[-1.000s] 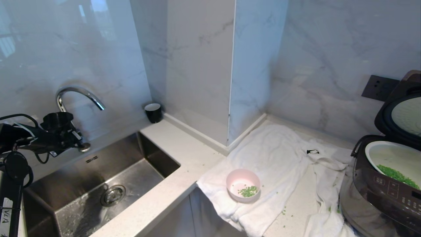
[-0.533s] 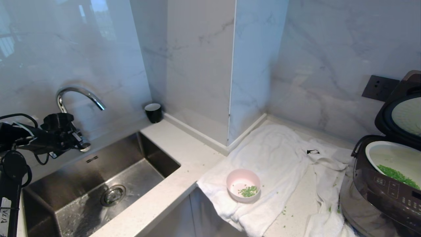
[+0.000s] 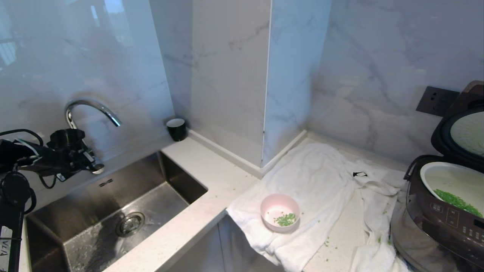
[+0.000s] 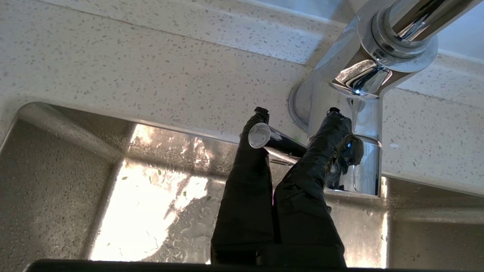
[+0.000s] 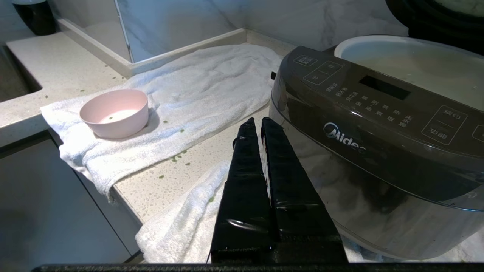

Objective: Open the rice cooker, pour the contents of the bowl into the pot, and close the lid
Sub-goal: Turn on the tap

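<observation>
Two grippers, neither on a task item. Left gripper (image 4: 293, 126) sits at the faucet (image 3: 89, 109) behind the sink (image 3: 113, 211), fingers shut at the chrome lever (image 4: 276, 141); whether they actually pinch it I can't tell. Right gripper (image 5: 257, 126) is fully closed, empty, parked low off the counter's front edge just in front of the rice cooker (image 5: 378, 124).

Rice cooker stands at the counter's right end, lid (image 3: 463, 128) swung up, pot (image 3: 450, 181) exposed with green bits inside. Pink bowl (image 3: 280, 217) sits upright on the white towel (image 3: 321, 177) near the front edge, a small clump of green left in it. More green bits are scattered on towel and counter (image 3: 211, 170).

Judgement: pour looks mostly done, lid close not yet done.

Risks:
- Left fingers are shut at the lever; pulling away at an angle could drag it and start the water.
- Bowl rests on loose towel overhanging the front edge; a snag on the cloth could slide or tip it off.
- Closing the lid from the front needs a downward push; stray bits on the pot rim could stop it latching.
</observation>
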You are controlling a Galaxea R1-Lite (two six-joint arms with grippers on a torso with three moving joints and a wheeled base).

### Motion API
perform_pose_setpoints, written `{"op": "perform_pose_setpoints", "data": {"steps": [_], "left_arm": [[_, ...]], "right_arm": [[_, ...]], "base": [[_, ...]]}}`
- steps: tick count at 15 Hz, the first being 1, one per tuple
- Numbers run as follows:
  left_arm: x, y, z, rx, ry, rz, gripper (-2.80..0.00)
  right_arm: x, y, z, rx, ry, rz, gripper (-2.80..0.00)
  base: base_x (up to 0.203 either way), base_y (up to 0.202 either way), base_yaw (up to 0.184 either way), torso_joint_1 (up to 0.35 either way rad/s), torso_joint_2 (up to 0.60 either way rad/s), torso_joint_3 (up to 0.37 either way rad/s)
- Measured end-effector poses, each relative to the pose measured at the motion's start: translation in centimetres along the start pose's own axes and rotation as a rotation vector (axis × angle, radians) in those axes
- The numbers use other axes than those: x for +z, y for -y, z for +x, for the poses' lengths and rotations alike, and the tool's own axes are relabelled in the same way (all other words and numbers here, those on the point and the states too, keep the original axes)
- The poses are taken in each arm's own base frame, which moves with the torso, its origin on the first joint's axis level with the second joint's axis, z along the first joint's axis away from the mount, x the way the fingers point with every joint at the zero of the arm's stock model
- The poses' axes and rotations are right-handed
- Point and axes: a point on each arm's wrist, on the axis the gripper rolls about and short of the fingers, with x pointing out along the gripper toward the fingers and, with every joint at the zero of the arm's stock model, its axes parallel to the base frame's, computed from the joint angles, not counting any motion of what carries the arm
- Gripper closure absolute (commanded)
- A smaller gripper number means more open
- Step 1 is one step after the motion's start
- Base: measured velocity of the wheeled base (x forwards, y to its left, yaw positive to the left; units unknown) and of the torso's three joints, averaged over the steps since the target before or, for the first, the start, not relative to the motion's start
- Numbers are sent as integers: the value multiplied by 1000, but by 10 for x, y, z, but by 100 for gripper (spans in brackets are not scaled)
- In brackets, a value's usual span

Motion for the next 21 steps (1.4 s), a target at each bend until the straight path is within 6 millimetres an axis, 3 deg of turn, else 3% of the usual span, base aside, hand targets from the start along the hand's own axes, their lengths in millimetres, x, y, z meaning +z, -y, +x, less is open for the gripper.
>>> {"op": "perform_pose_setpoints", "data": {"steps": [12, 16, 21], "left_arm": [[-4, 4, -11, -13, -21, 15, 0], [-12, -7, -26, -21, -94, 37, 0], [6, -19, -44, -40, -91, 3, 0]], "right_arm": [[0, 0, 0, 0, 0, 0, 0], [0, 0, 0, 0, 0, 0, 0], [0, 0, 0, 1, 0, 1, 0]], "base": [[0, 0, 0, 0, 0, 0], [0, 0, 0, 0, 0, 0], [0, 0, 0, 0, 0, 0]]}}
